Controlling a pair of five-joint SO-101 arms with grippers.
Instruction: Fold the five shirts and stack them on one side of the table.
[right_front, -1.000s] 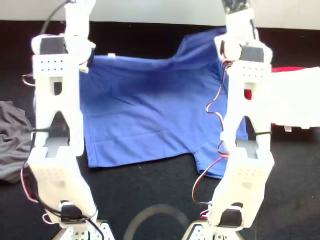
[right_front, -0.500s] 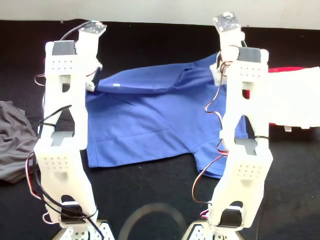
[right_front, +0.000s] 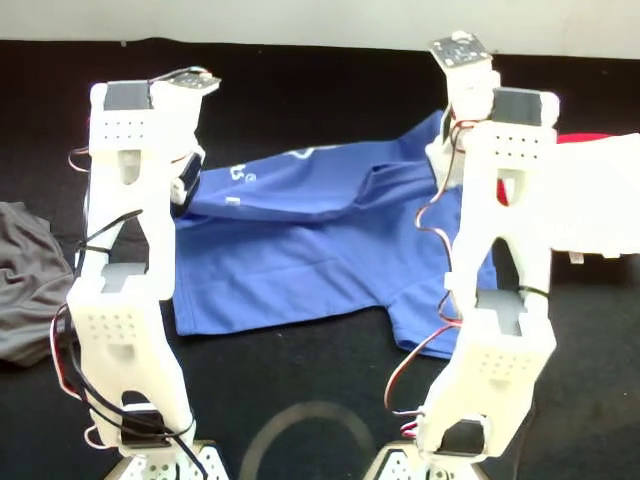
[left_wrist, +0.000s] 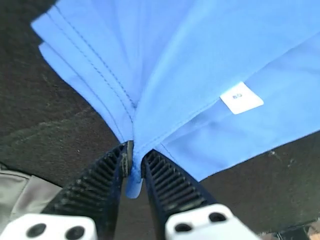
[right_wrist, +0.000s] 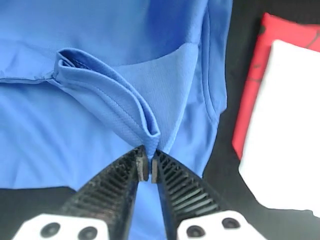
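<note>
1. The left gripper is pinching a bunched corner of the blue shirt, and the right gripper is pinching a doubled edge beside a sleeve seam.
2. The shirt is lying across the middle of the table, with its far part lifted and doubling over toward the near edge.
3. Both grips are sitting at the very fingertips, so the arms should be travelling level and together, or the cloth may slip.
4. The fold line is probably sagging between the grippers, though the arms are hiding part of it. Light outward tension should flatten it.
5. The lifted edge should be landing squarely on the near hem before release.
6. The white shirt on the red shirt at the right edge is looking like the stack.
</note>
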